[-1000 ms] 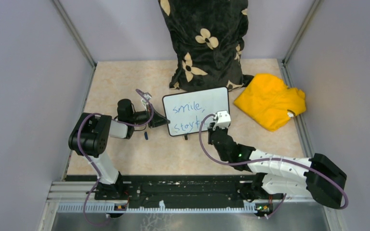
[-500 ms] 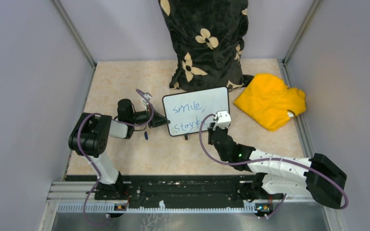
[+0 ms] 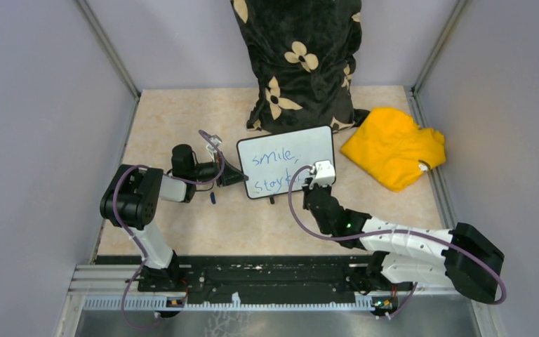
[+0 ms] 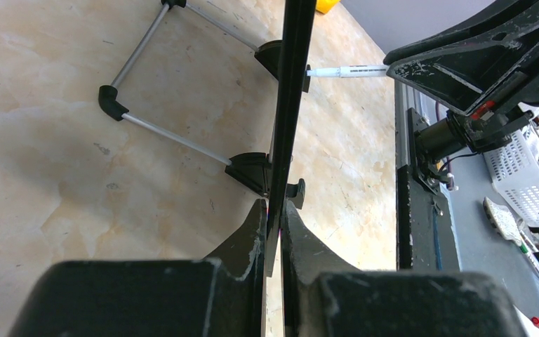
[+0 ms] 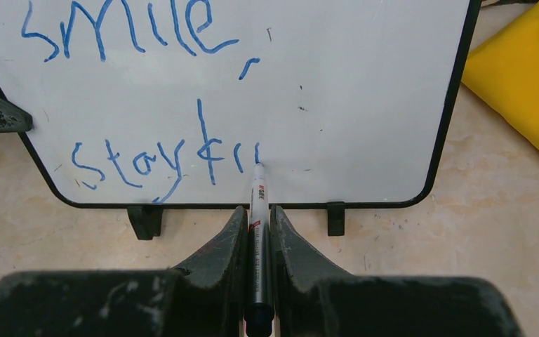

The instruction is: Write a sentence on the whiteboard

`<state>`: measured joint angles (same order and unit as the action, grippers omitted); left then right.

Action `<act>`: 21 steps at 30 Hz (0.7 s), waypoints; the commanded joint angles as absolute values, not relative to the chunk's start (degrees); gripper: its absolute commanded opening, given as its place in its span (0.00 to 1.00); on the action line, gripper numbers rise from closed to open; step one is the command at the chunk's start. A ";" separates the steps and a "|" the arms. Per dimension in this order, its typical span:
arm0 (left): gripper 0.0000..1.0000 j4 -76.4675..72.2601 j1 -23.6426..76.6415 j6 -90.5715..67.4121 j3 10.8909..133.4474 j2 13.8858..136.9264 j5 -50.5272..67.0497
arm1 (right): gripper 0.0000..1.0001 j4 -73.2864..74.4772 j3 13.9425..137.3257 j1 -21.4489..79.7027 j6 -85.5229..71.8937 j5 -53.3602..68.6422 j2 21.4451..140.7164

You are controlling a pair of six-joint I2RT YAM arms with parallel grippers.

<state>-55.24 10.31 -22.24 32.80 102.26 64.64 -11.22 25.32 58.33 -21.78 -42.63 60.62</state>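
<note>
The whiteboard [image 3: 302, 151] stands propped on its small black feet in the middle of the table. On it the sentence [image 5: 132, 29] is in blue: "smile," above and "stay fr" [image 5: 147, 163] below. My left gripper [image 4: 274, 208] is shut on the board's left edge [image 4: 291, 105], seen edge-on in the left wrist view. My right gripper [image 5: 257, 210] is shut on a white marker [image 5: 257, 188], whose tip touches the board just right of the last blue stroke. From above, the right gripper [image 3: 311, 184] sits at the board's lower right and the left gripper [image 3: 237, 175] at its left edge.
A black pillow with cream flowers [image 3: 298, 63] stands behind the board. A yellow cloth [image 3: 393, 147] lies to the right of it. A small blue cap [image 3: 213, 199] lies on the table below the left gripper. Grey walls close in the table on three sides.
The right wrist has edged very slightly up and left with the marker at the board. The left arm and the board have not moved.
</note>
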 commanded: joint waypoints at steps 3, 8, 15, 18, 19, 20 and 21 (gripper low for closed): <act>0.00 -52.05 10.74 -21.62 33.09 103.72 63.81 | 0.00 -14.63 28.65 57.83 -20.28 -44.86 60.69; 0.00 -52.10 10.81 -21.62 33.13 103.78 63.81 | 0.00 -14.98 28.81 57.70 -19.95 -45.02 60.64; 0.00 -52.03 10.81 -21.62 33.12 103.80 63.81 | 0.00 -15.72 29.26 57.31 -19.73 -44.61 60.90; 0.00 -52.03 10.81 -21.53 33.11 103.66 63.81 | 0.00 -15.98 29.48 57.09 -19.60 -44.62 60.90; 0.00 -51.99 10.81 -21.49 33.13 103.65 63.81 | 0.00 -16.06 29.53 57.00 -19.52 -44.59 60.90; 0.00 -51.97 10.81 -21.53 33.09 103.70 63.81 | 0.00 -16.13 29.53 56.89 -19.47 -44.54 60.88; 0.00 -51.98 10.81 -21.53 33.13 103.70 63.81 | 0.00 -16.23 29.54 56.77 -19.42 -44.56 60.91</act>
<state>-55.22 10.31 -22.22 32.80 102.26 64.66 -13.10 26.50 57.78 -20.29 -43.51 60.73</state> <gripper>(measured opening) 0.114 0.124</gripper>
